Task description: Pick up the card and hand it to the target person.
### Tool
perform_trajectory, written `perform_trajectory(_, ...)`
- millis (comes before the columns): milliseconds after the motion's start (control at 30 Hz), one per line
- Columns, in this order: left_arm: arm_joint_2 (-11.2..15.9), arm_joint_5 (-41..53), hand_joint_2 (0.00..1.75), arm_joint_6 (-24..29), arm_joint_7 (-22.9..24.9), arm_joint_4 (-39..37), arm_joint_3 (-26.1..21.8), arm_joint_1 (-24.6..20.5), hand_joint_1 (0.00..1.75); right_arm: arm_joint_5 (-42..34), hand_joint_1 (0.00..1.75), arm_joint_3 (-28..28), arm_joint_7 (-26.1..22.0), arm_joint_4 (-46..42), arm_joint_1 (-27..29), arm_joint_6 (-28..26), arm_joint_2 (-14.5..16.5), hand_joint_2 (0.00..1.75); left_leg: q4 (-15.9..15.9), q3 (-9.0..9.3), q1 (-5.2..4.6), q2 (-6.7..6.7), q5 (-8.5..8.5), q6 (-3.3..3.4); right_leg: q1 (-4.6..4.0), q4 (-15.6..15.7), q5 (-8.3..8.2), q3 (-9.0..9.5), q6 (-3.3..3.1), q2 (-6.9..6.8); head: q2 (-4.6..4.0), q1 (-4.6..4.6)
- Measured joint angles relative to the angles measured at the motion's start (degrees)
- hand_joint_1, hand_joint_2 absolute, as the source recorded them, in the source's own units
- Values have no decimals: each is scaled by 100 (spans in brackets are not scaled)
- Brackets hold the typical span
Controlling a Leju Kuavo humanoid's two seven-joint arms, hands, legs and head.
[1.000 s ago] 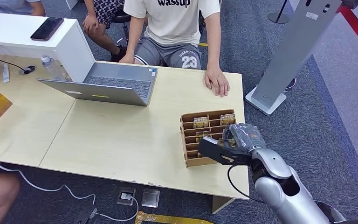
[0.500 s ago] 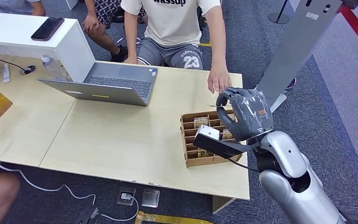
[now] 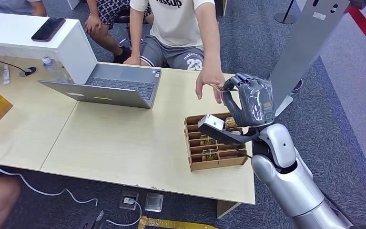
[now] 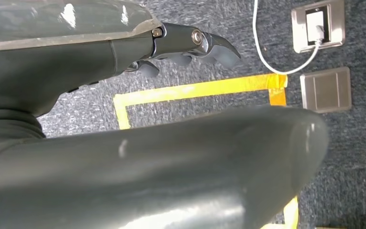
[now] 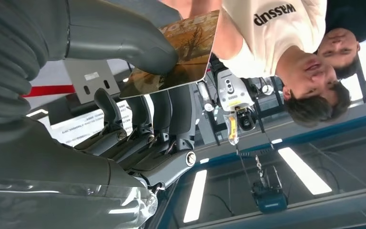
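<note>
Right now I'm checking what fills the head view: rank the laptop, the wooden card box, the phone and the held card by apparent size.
1. laptop
2. wooden card box
3. phone
4. card, pinched edge-on in the right robot hand, so its rank is unsure.

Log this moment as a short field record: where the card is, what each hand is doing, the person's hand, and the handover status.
card: pinched between the thumb and fingers of the right hand, raised above the wooden card rack
person's hand: reaching over the table edge, right at the card
left hand: hanging over the carpet, holding nothing
rack contents: other cards in its slots
handover status: card offered, not yet released; whether the person already grips it is unclear
</note>
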State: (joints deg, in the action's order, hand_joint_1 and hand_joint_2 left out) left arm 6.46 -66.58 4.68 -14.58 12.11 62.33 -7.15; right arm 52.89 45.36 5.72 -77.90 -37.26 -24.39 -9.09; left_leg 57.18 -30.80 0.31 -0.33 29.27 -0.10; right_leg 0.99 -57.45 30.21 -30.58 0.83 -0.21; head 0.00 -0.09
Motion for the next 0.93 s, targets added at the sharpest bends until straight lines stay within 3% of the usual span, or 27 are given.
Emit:
perform_trajectory(200,-19,2,0,0,7,0,14,-10,0,-146,138,-103,-172,681,-103,-288,154,175,0,0,0,0,0,0,0,0,0,0,0,0,0,1)
perform_trajectory(233,-21,2,0,0,7,0,14,-8,0,-174,103,-115,-185,782,-108,-301,173,175,0,0,0,-1,0,0,0,0,0,0,0,-1,0,2)
perform_trajectory(333,-22,4,131,0,10,0,15,-2,0,-196,0,-130,-200,1017,-112,-333,200,175,0,-2,0,-3,0,0,0,0,0,-1,0,-2,0,3)
perform_trajectory(367,-23,8,175,0,13,0,19,-1,0,-189,0,-130,-191,1073,-112,-344,205,175,0,-2,0,-3,0,0,0,0,0,-2,0,-1,0,3)
perform_trajectory(500,-23,18,0,1,20,0,70,0,0,-218,0,-134,-171,1287,-103,-372,231,175,0,-2,0,-1,0,0,0,1,0,-3,0,0,0,4)
perform_trajectory(633,-21,-50,0,25,22,0,98,21,0,-705,0,-186,-343,1369,-31,-331,247,175,0,-1,0,-1,0,0,0,1,0,-3,0,-1,0,3)
perform_trajectory(933,-21,-210,0,120,60,0,99,91,0,-2856,0,-515,-669,864,512,133,192,175,1,0,0,-1,0,0,0,1,0,-4,0,-1,0,-1)
